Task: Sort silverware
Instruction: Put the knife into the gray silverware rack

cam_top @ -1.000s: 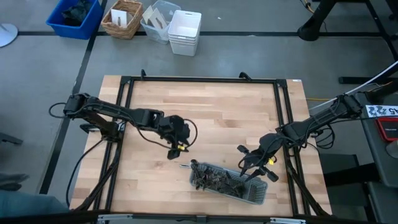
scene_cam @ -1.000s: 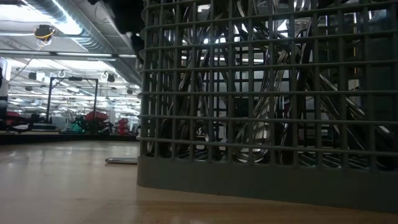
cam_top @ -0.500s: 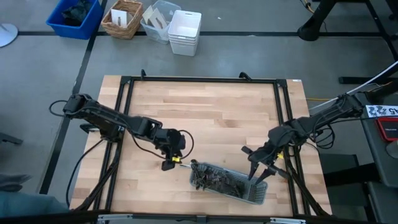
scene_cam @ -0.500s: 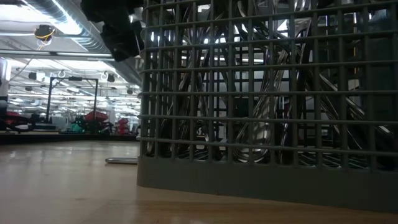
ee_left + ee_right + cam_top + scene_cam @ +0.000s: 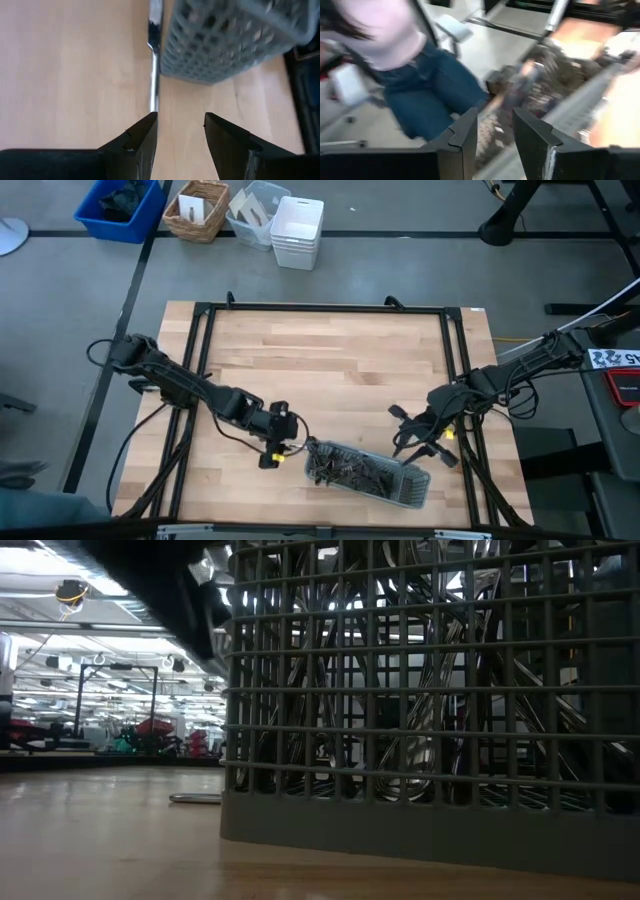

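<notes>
Most silverware (image 5: 352,471) lies heaped in the grey tray (image 5: 415,492) by the table's (image 5: 330,360) near edge. One piece (image 5: 154,75) lies on the wood beside it, before the left gripper's (image 5: 180,131) empty, parted fingers. Right gripper (image 5: 412,442), open and empty, hovers over the tray's right end.

The left gripper (image 5: 180,131), its two dark fingers (image 5: 137,142) parted, hovers low over the pale wooden tabletop (image 5: 70,75), one slim silver utensil (image 5: 154,65) lying just beyond it, beside a grey mesh plastic basket (image 5: 225,40).
</notes>
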